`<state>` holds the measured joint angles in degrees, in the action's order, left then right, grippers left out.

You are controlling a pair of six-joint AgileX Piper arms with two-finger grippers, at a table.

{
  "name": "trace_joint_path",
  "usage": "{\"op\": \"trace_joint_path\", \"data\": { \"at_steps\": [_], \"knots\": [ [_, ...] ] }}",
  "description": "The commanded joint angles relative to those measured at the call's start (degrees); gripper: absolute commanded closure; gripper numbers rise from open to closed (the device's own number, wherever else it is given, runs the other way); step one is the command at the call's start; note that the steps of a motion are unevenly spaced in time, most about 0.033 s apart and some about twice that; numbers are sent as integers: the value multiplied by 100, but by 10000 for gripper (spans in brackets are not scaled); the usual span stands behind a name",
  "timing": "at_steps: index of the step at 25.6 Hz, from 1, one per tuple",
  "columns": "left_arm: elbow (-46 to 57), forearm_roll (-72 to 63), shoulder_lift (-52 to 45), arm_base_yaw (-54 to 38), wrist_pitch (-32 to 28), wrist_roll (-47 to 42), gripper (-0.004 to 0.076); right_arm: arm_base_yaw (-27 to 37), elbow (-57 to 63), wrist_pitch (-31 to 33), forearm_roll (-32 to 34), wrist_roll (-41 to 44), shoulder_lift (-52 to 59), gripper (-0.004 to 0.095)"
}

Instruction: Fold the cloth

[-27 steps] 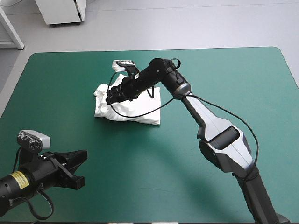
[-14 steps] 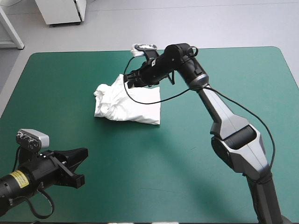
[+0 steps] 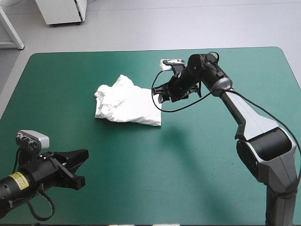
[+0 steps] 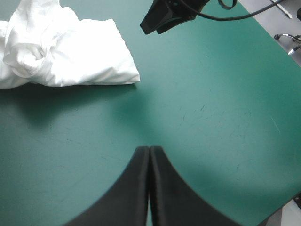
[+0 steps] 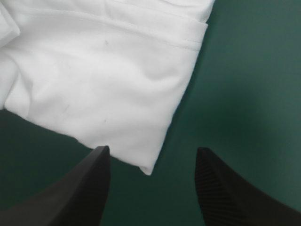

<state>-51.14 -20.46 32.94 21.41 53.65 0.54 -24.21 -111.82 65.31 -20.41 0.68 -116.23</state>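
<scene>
The white T-shirt (image 3: 127, 102) lies as a folded bundle on the teal-green table, its left end bunched and crumpled. It also shows in the left wrist view (image 4: 66, 52) and fills the upper left of the right wrist view (image 5: 99, 70). My right gripper (image 3: 162, 94) hovers just off the bundle's right edge, open and empty (image 5: 153, 155), with a corner of the T-shirt lying ahead between its fingers. My left gripper (image 3: 84, 162) rests near the table's front left, shut (image 4: 149, 151), well short of the T-shirt. The right gripper (image 4: 157, 21) is seen beyond the bundle.
Bare teal-green cover (image 3: 155, 169) spreads in front of and to the right of the bundle. The table's right edge (image 4: 282, 56) runs far across the table from the left gripper.
The right gripper has drawn back to the right, from over the bundle's upper left to just past its right edge. The T-shirt and the left arm have stayed put.
</scene>
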Motion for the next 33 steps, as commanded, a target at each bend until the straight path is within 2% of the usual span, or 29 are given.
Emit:
{"op": "trace_joint_path", "data": {
  "at_steps": [1, 9, 18, 20, 23, 24, 25, 27, 29, 30, 33],
  "knots": [
    [-126, -119, 59, 6, -388, -54, 733, 52, 8, -578, -390, -163, 111, 396],
    [-126, -119, 59, 6, -344, -54, 733, 52, 18, -798, -860, -297, -593, 397],
    [-126, -79, 59, 6, -344, -54, 733, 28, 18, -1015, -1188, -447, -720, 420],
    [-126, -79, 59, 6, -344, -54, 733, -10, 18, -1015, -1172, -447, -734, 493],
    [-126, -79, 59, 6, -344, -54, 733, -32, 18, -1004, -1123, -418, -761, 733],
    [-126, -79, 59, 6, -344, -54, 733, -32, 18, -977, -1123, -420, -761, 930],
    [-122, -79, 59, 6, -344, -54, 733, -32, 18, -967, -1109, -420, -761, 917],
    [-122, -79, 59, 6, -344, -54, 733, -32, 18, -855, -1001, -420, -749, 923],
    [-122, -79, 59, 6, -355, -54, 733, -32, 18, -478, -598, -393, -749, 923],
    [-122, -79, 59, 6, -355, -54, 733, -8, 18, -174, -95, -219, -741, 923],
    [-122, -90, 59, 6, -367, -54, 733, 148, 18, 133, 1005, -68, -603, 923]
  ]
}}
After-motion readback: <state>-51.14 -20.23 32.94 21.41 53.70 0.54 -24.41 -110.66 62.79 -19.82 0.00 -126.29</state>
